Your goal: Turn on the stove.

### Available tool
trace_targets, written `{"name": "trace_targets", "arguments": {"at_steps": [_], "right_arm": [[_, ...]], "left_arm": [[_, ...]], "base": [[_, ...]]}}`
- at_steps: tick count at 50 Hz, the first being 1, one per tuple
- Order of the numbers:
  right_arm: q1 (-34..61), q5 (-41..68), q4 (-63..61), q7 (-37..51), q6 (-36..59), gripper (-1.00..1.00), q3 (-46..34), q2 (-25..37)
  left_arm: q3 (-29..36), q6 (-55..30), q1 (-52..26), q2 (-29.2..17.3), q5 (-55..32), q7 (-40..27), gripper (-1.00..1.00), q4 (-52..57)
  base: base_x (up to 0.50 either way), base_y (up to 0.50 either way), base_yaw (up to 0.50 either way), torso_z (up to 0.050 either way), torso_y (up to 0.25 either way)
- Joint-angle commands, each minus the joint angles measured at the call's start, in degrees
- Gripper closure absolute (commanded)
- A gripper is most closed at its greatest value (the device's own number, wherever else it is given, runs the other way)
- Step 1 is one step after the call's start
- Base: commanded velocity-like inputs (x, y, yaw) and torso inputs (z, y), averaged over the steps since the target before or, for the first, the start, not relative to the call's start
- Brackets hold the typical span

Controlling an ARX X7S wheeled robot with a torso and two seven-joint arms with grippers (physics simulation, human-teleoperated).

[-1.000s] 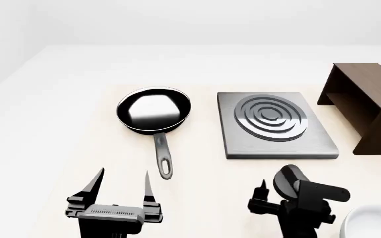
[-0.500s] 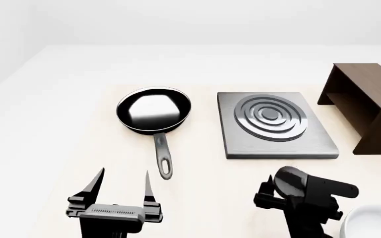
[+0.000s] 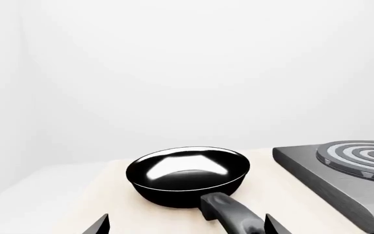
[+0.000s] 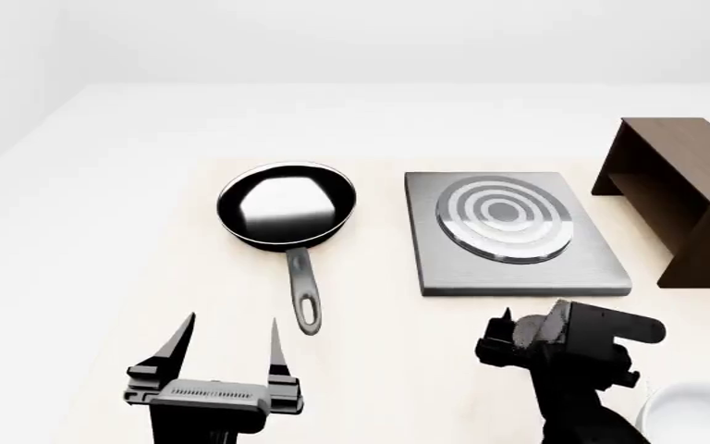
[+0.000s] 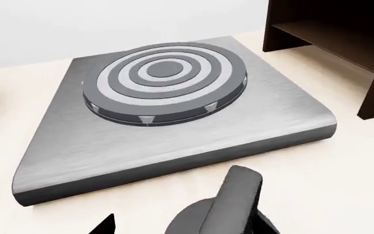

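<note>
Burner rings (image 4: pixel 505 218) on the stove (image 4: pixel 514 233) now read lighter, pale grey versus dark earlier. Right gripper (image 4: pixel 531 344) has rotated at the knob (image 5: pixel 229 204) just in front of the stove; wrist link now swung right.

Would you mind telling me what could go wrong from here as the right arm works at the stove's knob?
The right gripper sits at the knob close to the stove's front edge, so a drift forward may bump the plate. Its fingers hide the knob in the head view, so a slip might go unseen.
</note>
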Motion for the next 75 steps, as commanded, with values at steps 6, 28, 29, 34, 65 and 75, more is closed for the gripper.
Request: {"name": "trace_targets", "arguments": {"at_steps": [6,28,29,34,65,75], "right_arm": [[5.94,1.36,0.71,-1.57,0.92,-1.00,-2.44,-1.10],[4.62,-3.28,-2.90,-2.26,-9.41,-1.00,-4.33,-1.95],[4.50,-3.44,-2.98,-2.38,-9.77,-1.00,-4.47,-1.95],[3.78,-4.36,-4.01,-2.54,-11.48,-1.00,-5.01,-1.87],[0.00,-14.11,-2.11,-4.37,-25.82,-1.00,-10.27,-1.55],[-0.79,-17.77,0.25,-3.73,-30.99,-1.00,-11.42,-1.66]], "left_arm": [[0.20,-0.70,0.16,-0.34,-0.23,-0.41,-1.00,1.12],[0.48,0.80,-0.14,-0.34,-0.42,-0.38,-1.00,-0.46],[0.49,0.80,-0.14,-0.35,-0.43,-0.39,-1.00,-0.46],[0.57,0.85,-0.17,-0.41,-0.46,-0.45,-1.00,-0.47],[1.16,-0.24,-0.18,-0.85,-0.67,-0.93,-1.00,0.46],[1.42,0.05,-0.69,-0.72,-0.75,-0.76,-1.00,-0.72]], "base": [[0.00,0.00,0.00,0.000,0.002],[0.00,0.00,0.00,0.000,0.000],[0.00,0.00,0.00,0.000,0.000],[0.00,0.00,0.00,0.000,0.000],[0.00,0.00,0.00,0.000,0.000],[0.00,0.00,0.00,0.000,0.000]]}}
